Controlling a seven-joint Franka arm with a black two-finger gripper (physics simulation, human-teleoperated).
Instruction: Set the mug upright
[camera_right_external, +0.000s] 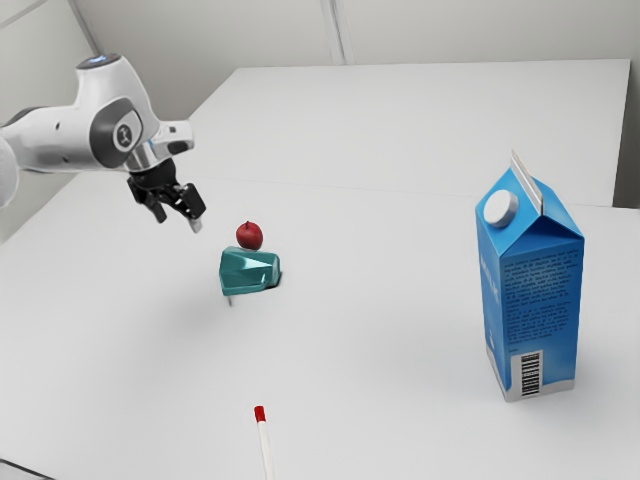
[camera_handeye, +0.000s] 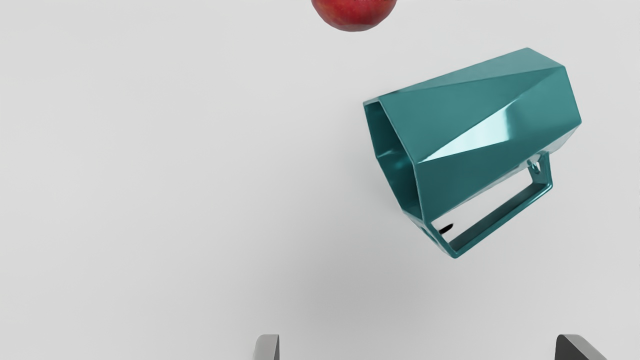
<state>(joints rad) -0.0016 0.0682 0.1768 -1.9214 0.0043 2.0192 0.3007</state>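
The table (camera_right_external: 380, 330) is broad, pale and smooth, with a faint line across its far part. Light grey walls (camera_right_external: 460, 30) stand behind it and at the exterior view's left, and a vertical strip (camera_right_external: 337, 30) runs up the far one. A dark cable (camera_right_external: 27, 469) crosses the near corner at that view's left.

My arm (camera_right_external: 60, 138) reaches in from the exterior view's left, its forearm roughly level and its wrist bent so the hand points down at a slant. My gripper (camera_right_external: 178, 218) hangs above the table, to the exterior view's left of the mug (camera_right_external: 245, 272), with its fingers wide apart.

The mug lies on its side, the handle (camera_handeye: 505, 216) on the side away from the apple (camera_right_external: 250, 236). The apple sits just beyond the mug, on the far side. The carton (camera_right_external: 535, 290) stands upright, well off to the exterior view's right. A red-tipped white stick (camera_right_external: 265, 447) lies at the near side.
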